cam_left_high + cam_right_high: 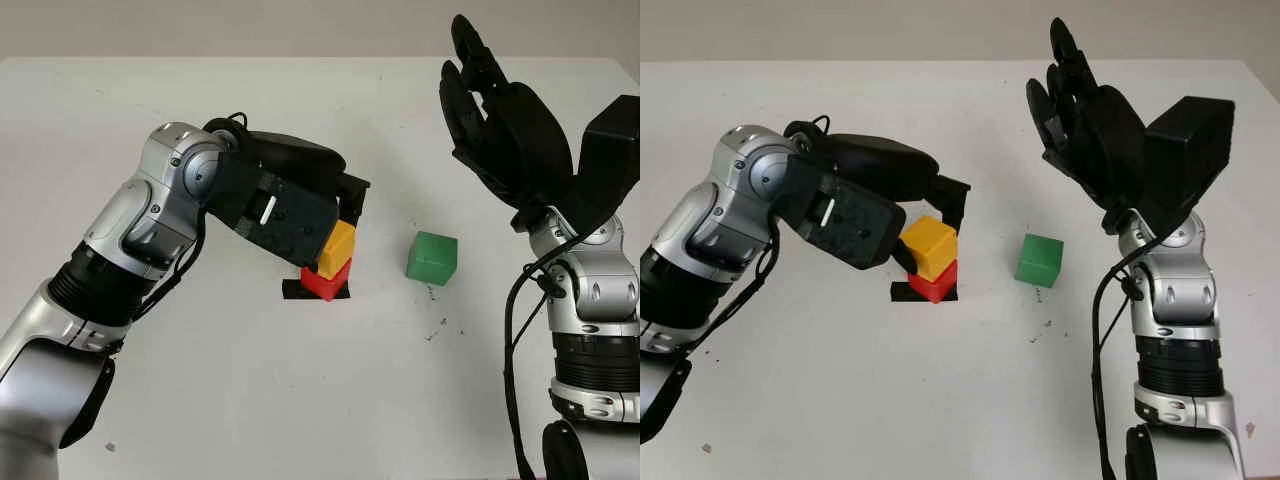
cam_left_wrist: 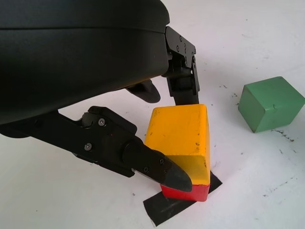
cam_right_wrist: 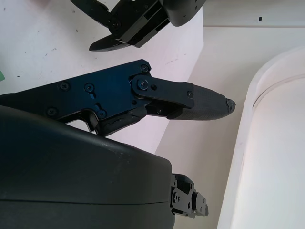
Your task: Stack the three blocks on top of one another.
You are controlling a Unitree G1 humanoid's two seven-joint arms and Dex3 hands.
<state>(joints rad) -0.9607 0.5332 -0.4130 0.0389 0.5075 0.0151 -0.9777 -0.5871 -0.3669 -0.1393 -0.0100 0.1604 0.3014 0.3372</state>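
Red block point(image 2: 187, 192): sits on a strip of black tape point(image 2: 164, 209) on the white table point(image 1: 300, 400), which seems to mark the stacking spot. Taken here as the landmark.

Yellow block point(image 2: 178, 138): directly on top of the red block, slightly overhanging and tilted toward the robot's left arm side. It looks freshly seated rather than settled.

Left hand point(image 1: 325, 215): pinching the yellow block, one finger point(image 2: 147, 160) against its near face and another point(image 2: 183, 83) behind. The grip probably remains to square the block before release.

Green block point(image 1: 432, 258): on the table, well apart from the red block on the robot's right, untouched; it is the last to go on.

Right hand point(image 1: 495, 120): open, raised high above the table beyond the green block, holding nothing, likely waiting clear of the stack.

View notes: the left wrist view shows the finger contact and the thin red edge under the yellow; the head views hide much of this behind the hand but give the overall spacing. The right wrist view shows its own fingers point(image 3: 190, 102) open on nothing.
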